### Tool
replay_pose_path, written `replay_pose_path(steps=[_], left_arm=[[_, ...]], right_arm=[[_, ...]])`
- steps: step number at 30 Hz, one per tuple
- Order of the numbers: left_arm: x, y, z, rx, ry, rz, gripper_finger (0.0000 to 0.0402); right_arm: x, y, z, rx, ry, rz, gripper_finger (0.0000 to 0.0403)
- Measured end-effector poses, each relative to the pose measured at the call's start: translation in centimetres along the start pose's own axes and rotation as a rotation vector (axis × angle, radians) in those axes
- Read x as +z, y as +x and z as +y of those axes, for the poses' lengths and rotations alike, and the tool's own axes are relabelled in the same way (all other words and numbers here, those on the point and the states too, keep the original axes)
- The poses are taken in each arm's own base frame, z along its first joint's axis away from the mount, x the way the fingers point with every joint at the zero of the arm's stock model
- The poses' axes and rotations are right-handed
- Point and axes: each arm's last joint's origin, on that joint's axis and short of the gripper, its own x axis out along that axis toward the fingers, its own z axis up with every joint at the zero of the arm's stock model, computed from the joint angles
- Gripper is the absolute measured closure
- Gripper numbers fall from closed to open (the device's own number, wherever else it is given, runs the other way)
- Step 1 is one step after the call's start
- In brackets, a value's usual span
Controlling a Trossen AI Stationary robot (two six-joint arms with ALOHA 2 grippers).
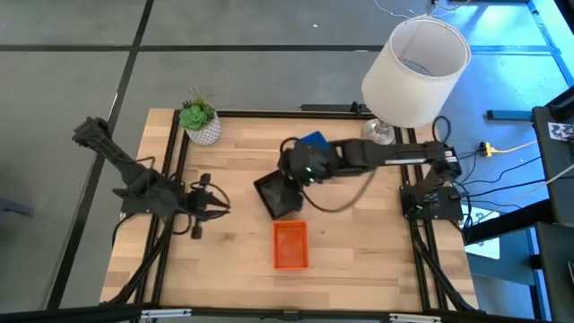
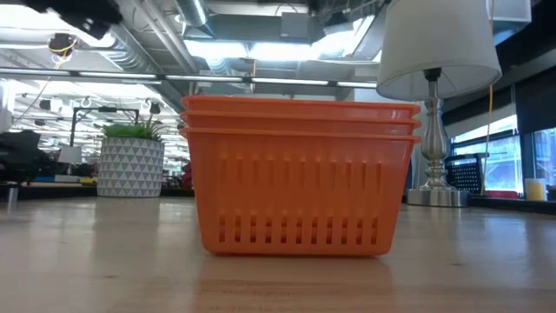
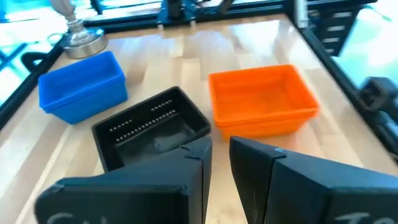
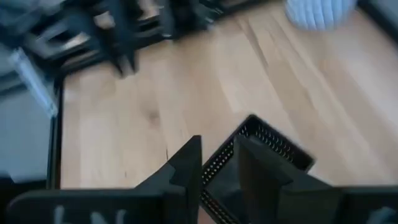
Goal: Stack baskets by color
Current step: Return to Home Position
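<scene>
Three orange baskets (image 2: 300, 178) stand nested in one stack near the table's front middle (image 1: 290, 244). A black basket (image 1: 278, 196) sits on the table just behind them, turned at a slant, open top up. A blue basket (image 1: 312, 142) stands farther back, partly hidden under my right arm. My right gripper (image 4: 217, 149) moves above the black basket (image 4: 267, 146), part open, with nothing between its fingers. My left gripper (image 3: 221, 165) moves at the table's left side (image 1: 211, 202), its fingers a narrow gap apart, pointing toward the baskets and touching nothing.
A white patterned plant pot (image 1: 203, 126) stands at the far left corner. A lamp with a white shade (image 1: 414, 70) stands at the far right, its silver base (image 3: 81, 37) next to the blue basket. Bare wood lies between my left gripper and the baskets.
</scene>
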Motion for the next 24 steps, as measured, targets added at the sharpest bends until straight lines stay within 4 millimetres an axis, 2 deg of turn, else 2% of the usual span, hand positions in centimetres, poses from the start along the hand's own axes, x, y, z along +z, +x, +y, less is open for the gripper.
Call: replay_pose_path(steps=[4,7,10,14,18,24], left_arm=[[0.3,-2.1,0.1,-0.055,-0.004,-0.023,0.0351],[0.4,-3.5,0.2,-0.079,-0.030,-0.052,0.0351],[0.3,-4.6,0.2,-0.095,-0.030,-0.082,0.0351],[0.3,-5.7,0.3,-0.051,-0.008,-0.139,0.0351],[1.3,-6.9,0.6,-0.011,0.008,-0.191,0.0351],[3.5,-7.4,-0.4,-0.161,0.078,-0.195,0.0351]], right_arm=[[-0.7,-3.7,3.3,0.001,-0.201,-0.048,0.0309],[-1.9,-6.8,5.1,-0.006,-0.268,-0.042,0.0309],[-3.5,-9.4,5.9,-0.086,-0.290,-0.038,0.0309],[-6.0,-12.0,5.9,-0.123,-0.254,-0.074,0.0309],[-8.4,-12.7,5.7,-0.058,-0.230,-0.131,0.0309],[-11.4,-12.7,4.5,0.081,-0.218,-0.203,0.0309]])
